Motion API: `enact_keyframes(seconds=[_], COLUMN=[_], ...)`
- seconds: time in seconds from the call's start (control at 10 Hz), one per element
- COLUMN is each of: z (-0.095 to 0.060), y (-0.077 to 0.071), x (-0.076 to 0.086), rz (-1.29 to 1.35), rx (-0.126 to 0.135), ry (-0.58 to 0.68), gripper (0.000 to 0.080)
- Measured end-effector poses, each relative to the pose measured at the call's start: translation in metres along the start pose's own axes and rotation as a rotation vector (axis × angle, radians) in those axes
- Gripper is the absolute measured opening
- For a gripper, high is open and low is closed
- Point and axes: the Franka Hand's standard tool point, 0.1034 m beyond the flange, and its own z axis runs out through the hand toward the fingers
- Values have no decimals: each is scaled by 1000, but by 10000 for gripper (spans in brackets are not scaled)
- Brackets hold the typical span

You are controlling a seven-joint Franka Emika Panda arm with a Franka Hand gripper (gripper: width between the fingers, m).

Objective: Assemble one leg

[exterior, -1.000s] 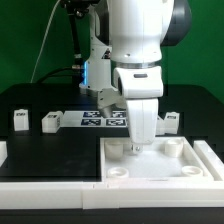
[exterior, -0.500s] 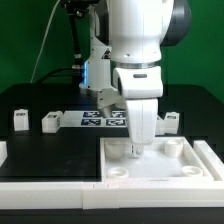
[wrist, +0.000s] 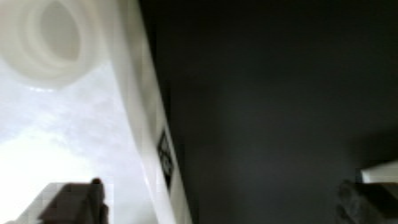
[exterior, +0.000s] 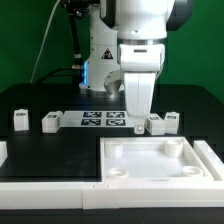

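Observation:
The large white tabletop [exterior: 160, 162] lies at the front on the exterior view's right, round sockets in its corners. Several small white legs stand behind it: two on the exterior view's left [exterior: 19, 120] [exterior: 49, 122] and two on the right [exterior: 155, 125] [exterior: 172, 122]. My gripper [exterior: 136, 126] hangs over the tabletop's far edge, just beside the nearer right leg. In the wrist view the gripper [wrist: 217, 205] is open and empty. Its dark fingertips [wrist: 71, 200] stand wide apart over the tabletop's edge [wrist: 125, 120] and the black table. A corner socket [wrist: 54, 40] shows there.
The marker board [exterior: 103, 120] lies behind the tabletop between the two pairs of legs. A white border [exterior: 50, 188] runs along the front of the black table. A white corner [wrist: 384, 172] shows at the wrist view's edge.
My gripper has risen out of the tabletop's far socket area and moved back and up, toward the legs on the exterior view's right. The parts have not moved.

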Motion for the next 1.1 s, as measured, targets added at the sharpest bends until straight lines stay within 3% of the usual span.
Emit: enact_keyframes(seconds=[0.2, 0.6, 0.7, 0.8, 1.1], z=[-19, -15, -14, -12, -5], y=[-13, -14, -16, -31, -55], x=[5, 4, 6, 8, 23], rz=[108, 345, 517, 718, 1153], rx=[-21, -12, -15, -15, 30], ry=[-4, 2, 12, 21, 12], gripper=[649, 649, 649, 649, 649])
